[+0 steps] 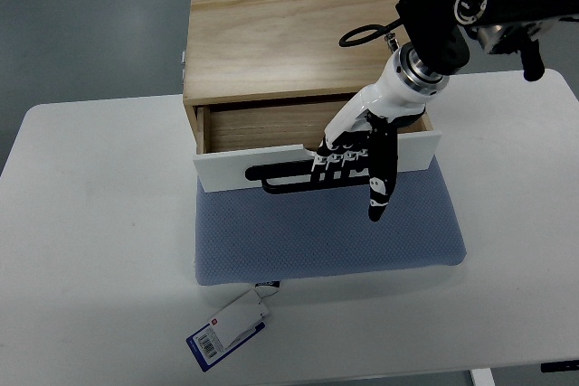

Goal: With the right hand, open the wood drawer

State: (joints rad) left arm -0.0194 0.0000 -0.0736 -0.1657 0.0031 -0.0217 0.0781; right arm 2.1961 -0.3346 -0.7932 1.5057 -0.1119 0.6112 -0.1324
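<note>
Top view. A light wooden box-shaped cabinet (289, 38) stands at upper centre of the frame on a white table (81, 250), its front edge over a blue-grey padded mat (326, 232). Its single drawer with a white front panel (226, 169) is drawn partway out toward the lower edge of the frame, exposing a strip of wooden drawer floor behind the panel. The drawer's long axis runs left to right across the picture, tilted slightly up at the right; its face points toward the bottom of the frame, along the pull direction.

The right hand (357, 155), black and white, enters from the upper right and hooks its curled fingers (336, 162) through the black slot handle (280, 174) in the panel, one digit pointing straight down over the mat. The left hand is not in view.

Likely hazards: the fingers may slip out of the slot if the pull angles upward; an off-centre pull, right of the panel's middle, could skew and jam the drawer; the unanchored cabinet may slide forward on the mat. A tagged label (231, 327) lies at lower left.
</note>
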